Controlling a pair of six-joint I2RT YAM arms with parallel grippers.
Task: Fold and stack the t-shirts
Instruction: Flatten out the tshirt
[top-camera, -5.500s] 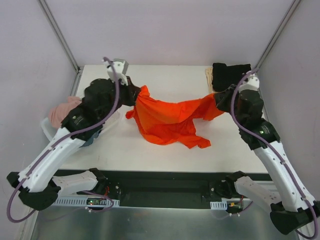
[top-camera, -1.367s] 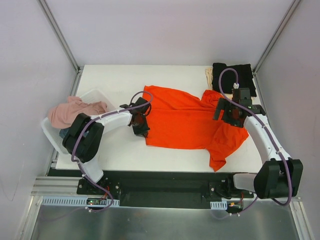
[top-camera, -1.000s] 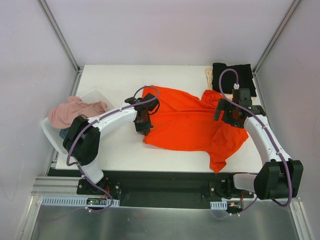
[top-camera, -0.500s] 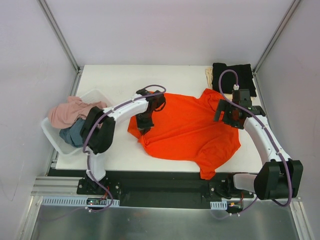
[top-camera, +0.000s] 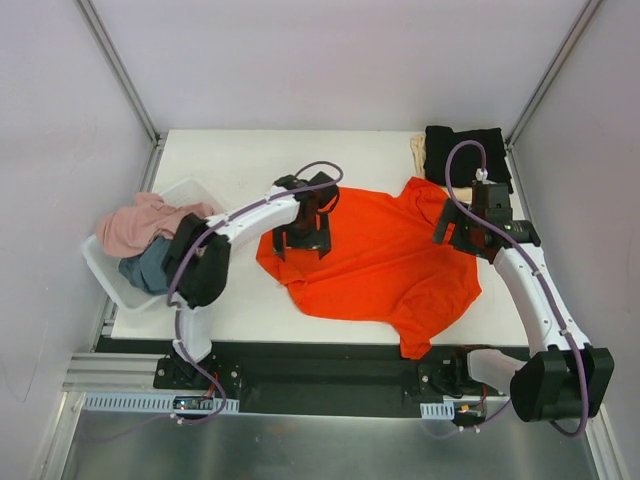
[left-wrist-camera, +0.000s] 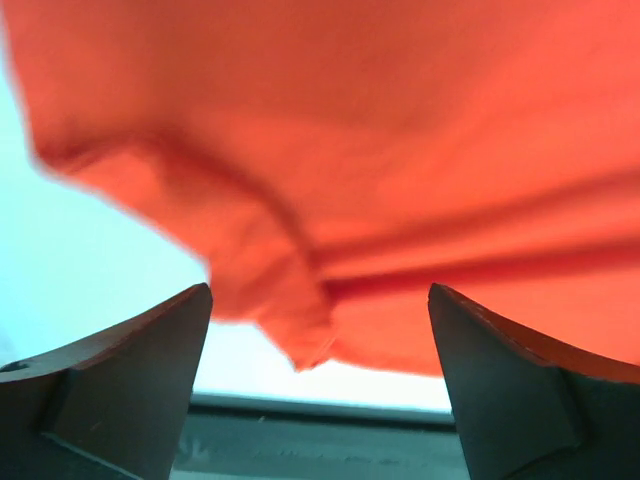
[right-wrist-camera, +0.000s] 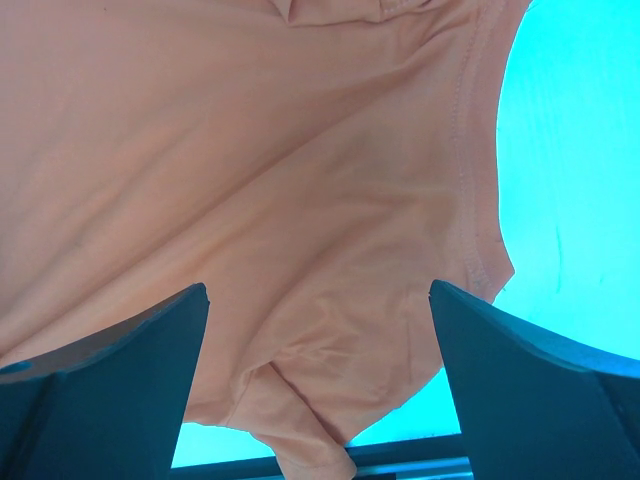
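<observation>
Orange shirt (top-camera: 385, 270) lies spread and rumpled on the table (top-camera: 230, 160); left gripper (left-wrist-camera: 320, 290) hovers over its left edge, jaws wide, gripping nothing; right gripper (right-wrist-camera: 318, 290) gapes empty above its right side; black shirt (top-camera: 462, 150) sits far right.

Overhead wide, both wrists close above t-shirt (top-camera: 380, 260)

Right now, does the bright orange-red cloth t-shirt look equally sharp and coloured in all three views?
No. Top external: the bright orange-red cloth t-shirt is sharp and saturated on the flat white table. Left wrist: saturated but blurred. Right wrist: stitching sharp, cloth washed to pale peach, table tinted cyan.
</observation>
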